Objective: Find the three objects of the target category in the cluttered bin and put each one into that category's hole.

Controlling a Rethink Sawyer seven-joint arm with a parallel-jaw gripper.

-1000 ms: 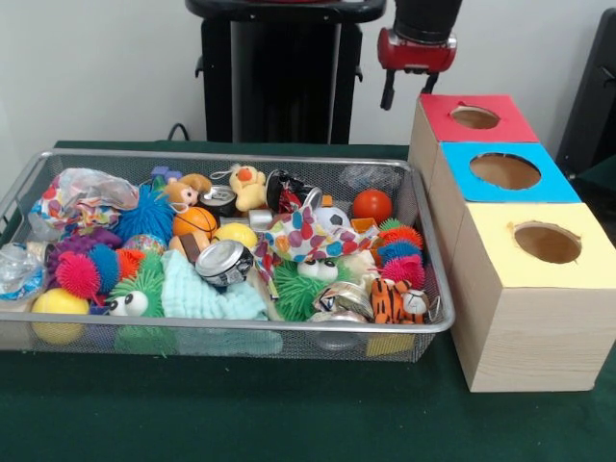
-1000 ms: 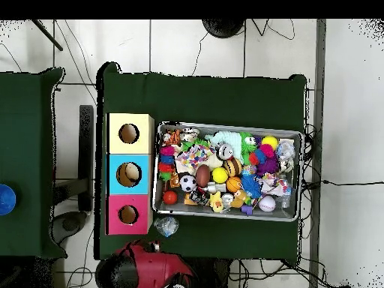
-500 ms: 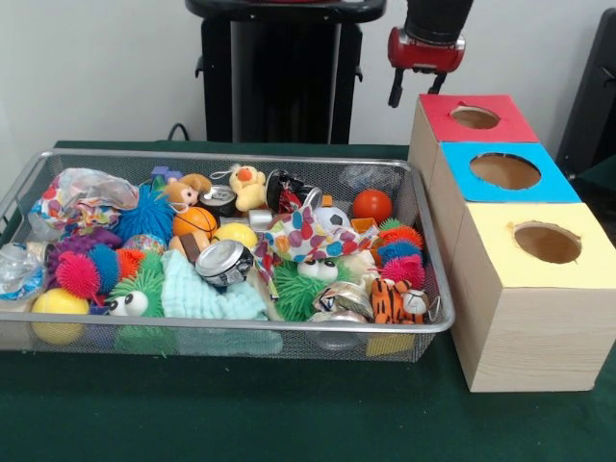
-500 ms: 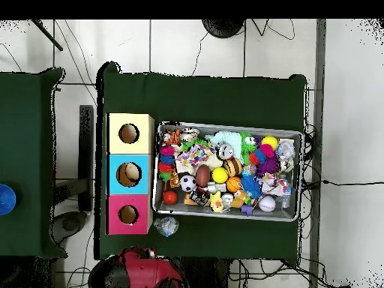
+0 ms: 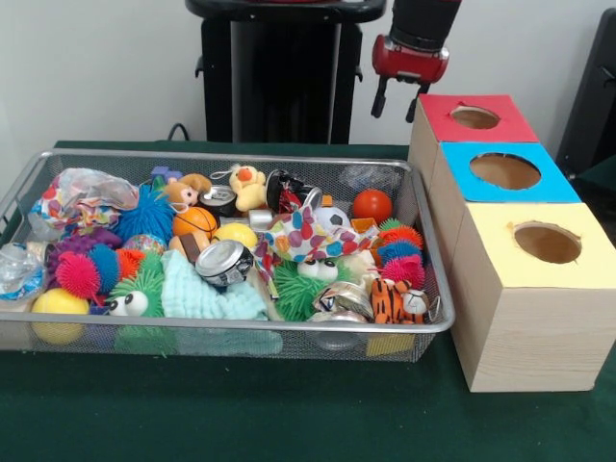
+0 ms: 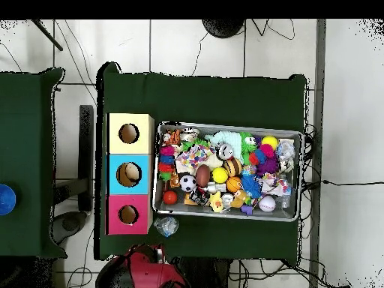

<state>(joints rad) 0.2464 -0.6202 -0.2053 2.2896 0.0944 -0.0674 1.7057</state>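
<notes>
Green cloth covers the counter point(image 5: 241, 423), with a toy-crammed wire bin point(image 5: 423, 322) at nine o'clock of three holed boxes point(image 5: 525, 289). At twelve o'clock the tool point(image 5: 397, 99) hangs open and empty, so sorting looks barely started; the blue box's hole point(image 6: 129, 174) seems to hold something.

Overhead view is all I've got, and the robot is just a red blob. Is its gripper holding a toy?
Observer: No. In the front view the gripper hangs open and empty, up beside the red box.
Operator: Are the boxes coloured all the way down?
Observer: No, only on top. The yellow box has bare wood sides.
</notes>
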